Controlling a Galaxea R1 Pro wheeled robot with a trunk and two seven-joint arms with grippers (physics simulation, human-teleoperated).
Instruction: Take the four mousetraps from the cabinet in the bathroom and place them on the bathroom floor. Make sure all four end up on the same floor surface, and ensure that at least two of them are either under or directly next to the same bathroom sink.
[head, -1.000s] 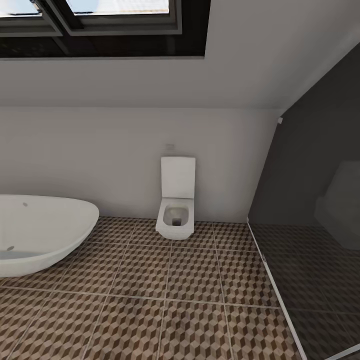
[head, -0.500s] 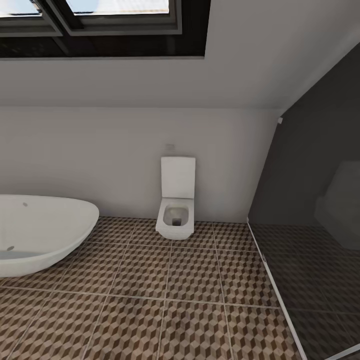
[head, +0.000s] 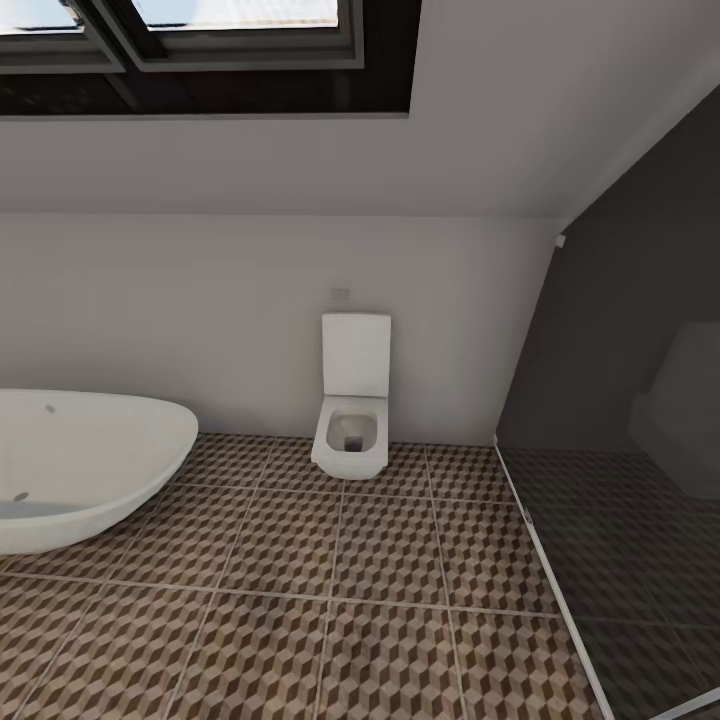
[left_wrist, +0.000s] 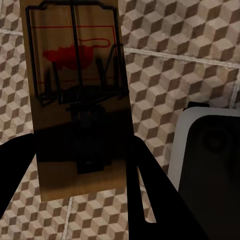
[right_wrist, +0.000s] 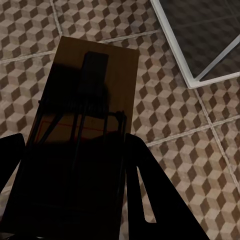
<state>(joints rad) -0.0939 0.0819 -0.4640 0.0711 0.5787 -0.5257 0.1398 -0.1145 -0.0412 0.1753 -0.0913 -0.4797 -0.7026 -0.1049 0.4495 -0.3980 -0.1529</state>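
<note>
Gripping a mousetrap apiece, both arms are loaded: the left gripper (left_wrist: 75, 185) is closed about the near end of a tan mousetrap (left_wrist: 75, 100) whose long axis runs straight out along the fingers, wire frame and red spot at the far end; the right gripper (right_wrist: 70, 190) likewise pinches a second mousetrap (right_wrist: 85, 100), also lying lengthwise away from the fingers, its wire frame nearer the grip (much of its board sits in shadow); each board hangs above the bathroom floor (head: 300, 560), with cube-patterned tile showing round its edges, so the coming release turns on a plain downward relation, trap over tile, and neither arm looks clearly nearer the ground; I cannot tell how high they are held. Beside the left trap a pale-rimmed dark object (left_wrist: 210, 155) shows, which I cannot identify; beyond the right trap runs a white-edged glass panel (right_wrist: 200, 45). Farther off, the head view gives open tiled floor, a white bathtub (head: 80, 460) on the left, a square toilet (head: 352, 420) against the pale wall, a dark glass screen (head: 630, 420) at right, and a dark-framed skylight (head: 200, 50) overhead; judging from this, no turn is needed before setting the traps down.
</note>
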